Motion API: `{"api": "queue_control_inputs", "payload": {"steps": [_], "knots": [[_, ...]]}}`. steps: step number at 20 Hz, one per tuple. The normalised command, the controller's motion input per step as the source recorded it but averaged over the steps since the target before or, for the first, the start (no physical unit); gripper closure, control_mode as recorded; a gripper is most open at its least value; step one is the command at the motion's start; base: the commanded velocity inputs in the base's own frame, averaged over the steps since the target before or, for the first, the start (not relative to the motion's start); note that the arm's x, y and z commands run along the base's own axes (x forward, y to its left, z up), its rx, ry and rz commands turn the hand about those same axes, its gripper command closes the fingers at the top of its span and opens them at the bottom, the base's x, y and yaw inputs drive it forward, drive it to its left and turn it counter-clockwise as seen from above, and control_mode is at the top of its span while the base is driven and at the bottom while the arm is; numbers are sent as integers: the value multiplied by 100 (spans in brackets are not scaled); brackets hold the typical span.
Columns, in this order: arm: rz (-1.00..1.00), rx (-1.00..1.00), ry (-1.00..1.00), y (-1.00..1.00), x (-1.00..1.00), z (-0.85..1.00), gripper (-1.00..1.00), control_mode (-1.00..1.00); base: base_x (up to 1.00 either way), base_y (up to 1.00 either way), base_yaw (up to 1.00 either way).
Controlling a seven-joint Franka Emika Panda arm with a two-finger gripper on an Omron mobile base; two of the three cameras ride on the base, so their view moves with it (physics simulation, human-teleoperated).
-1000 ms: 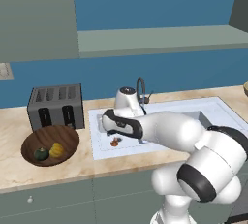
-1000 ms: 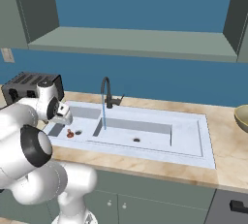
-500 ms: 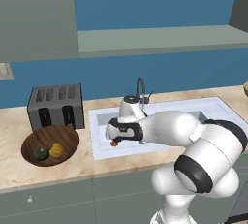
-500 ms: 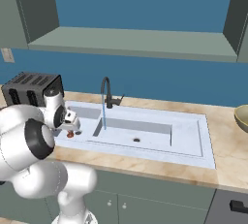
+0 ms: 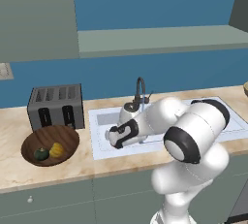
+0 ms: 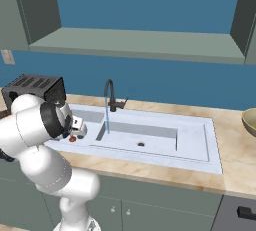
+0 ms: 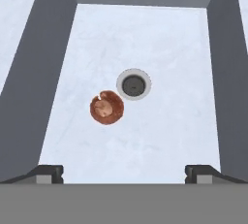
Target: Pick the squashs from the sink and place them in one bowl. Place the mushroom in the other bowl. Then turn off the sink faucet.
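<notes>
Mushroom (image 7: 106, 107) lies on the floor of the sink (image 7: 160, 34) basin, just beside the drain hole (image 7: 133, 85), directly below the gripper (image 7: 124, 172), whose jaws stand fully apart and hold nothing. Both squashs (image 5: 49, 152) already sit in the wide wooden bowl (image 5: 68, 138). Water runs from the faucet (image 6: 110, 95). The risk: the mushroom sits left of centre between the 2 fingertips, so a straight descent may nudge it toward the drain rather than trap it.
</notes>
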Motion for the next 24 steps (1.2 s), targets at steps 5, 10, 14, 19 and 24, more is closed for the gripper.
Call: {"api": "queue_control_inputs", "payload": {"steps": [5,10,14,19,24], "knots": [[0,0,-4,0,13,-4,-100,-100,0,0,0],[0,0,0,3,0,-2,-100,-100,0,0,0],[0,0,0,19,14,-14,-100,-100,0,0,0],[0,0,-4,10,22,-10,-100,-100,0,0,0],[0,1,-7,1,24,-24,-100,-100,0,0,0]]}}
